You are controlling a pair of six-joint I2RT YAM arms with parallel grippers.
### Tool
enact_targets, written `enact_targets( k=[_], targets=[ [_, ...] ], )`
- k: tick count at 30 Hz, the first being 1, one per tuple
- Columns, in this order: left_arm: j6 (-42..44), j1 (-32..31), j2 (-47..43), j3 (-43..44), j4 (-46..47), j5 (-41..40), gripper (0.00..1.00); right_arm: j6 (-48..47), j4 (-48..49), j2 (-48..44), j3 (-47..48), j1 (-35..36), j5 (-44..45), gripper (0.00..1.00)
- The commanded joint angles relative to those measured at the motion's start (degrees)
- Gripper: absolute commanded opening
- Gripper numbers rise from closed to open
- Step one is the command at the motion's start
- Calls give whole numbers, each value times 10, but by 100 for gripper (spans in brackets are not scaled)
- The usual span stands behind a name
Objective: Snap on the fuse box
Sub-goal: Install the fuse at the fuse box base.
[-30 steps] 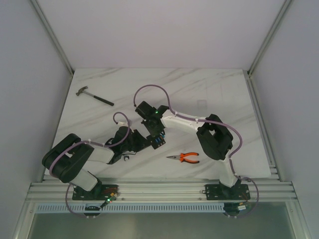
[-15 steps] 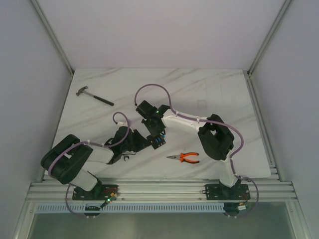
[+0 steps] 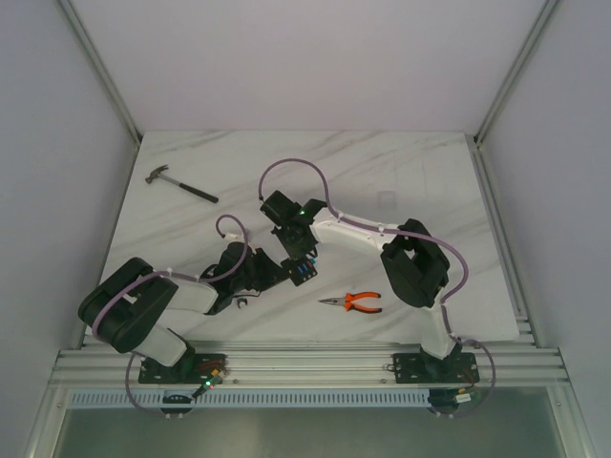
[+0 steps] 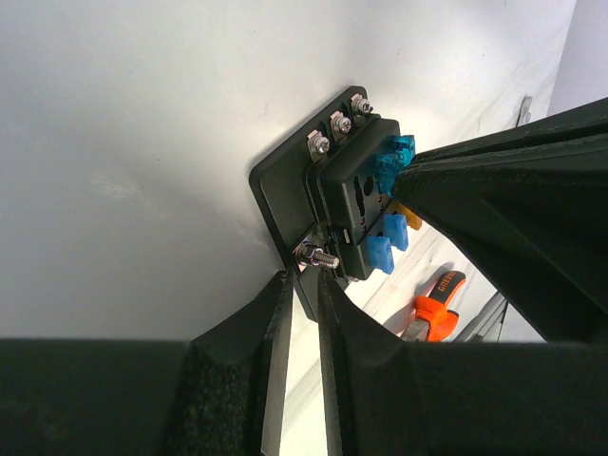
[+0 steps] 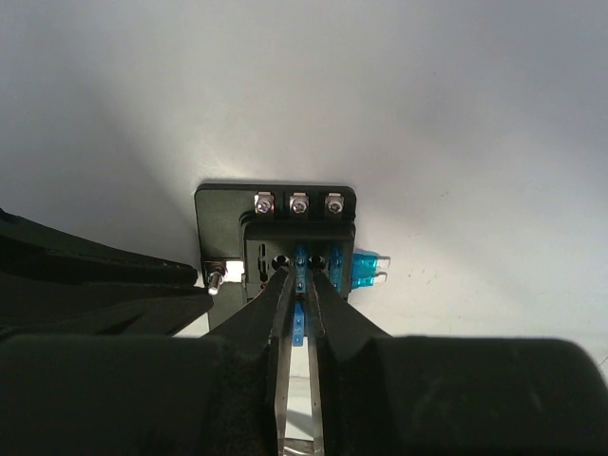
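The fuse box (image 4: 342,185) is a small black box on a flat base plate with screws and blue fuses in its face. It lies mid-table between both grippers in the top view (image 3: 305,275). My left gripper (image 4: 302,285) is shut on the edge of its base plate, and also shows in the top view (image 3: 279,272). My right gripper (image 5: 298,277) is closed on a blue fuse (image 5: 298,323) seated in a slot of the fuse box (image 5: 228,214); the top view (image 3: 300,260) shows it over the box.
Orange-handled pliers (image 3: 351,302) lie right of the box, near the front. A hammer (image 3: 179,184) lies at the far left. A light blue fuse (image 5: 369,268) sticks out at the box's right side. A small metal part (image 3: 243,304) lies by the left arm.
Almost nothing: the right arm's cable loop has risen slightly. Both grippers stay at the fuse box.
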Motion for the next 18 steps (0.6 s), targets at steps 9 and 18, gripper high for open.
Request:
enact_targets(
  k=[9, 18],
  targets=[
    [8, 2, 9, 3, -20, -5, 27, -3, -51, 45, 21, -1, -6, 2],
    [8, 2, 10, 2, -18, -5, 27, -11, -78, 99, 9, 2, -10, 0]
  ],
)
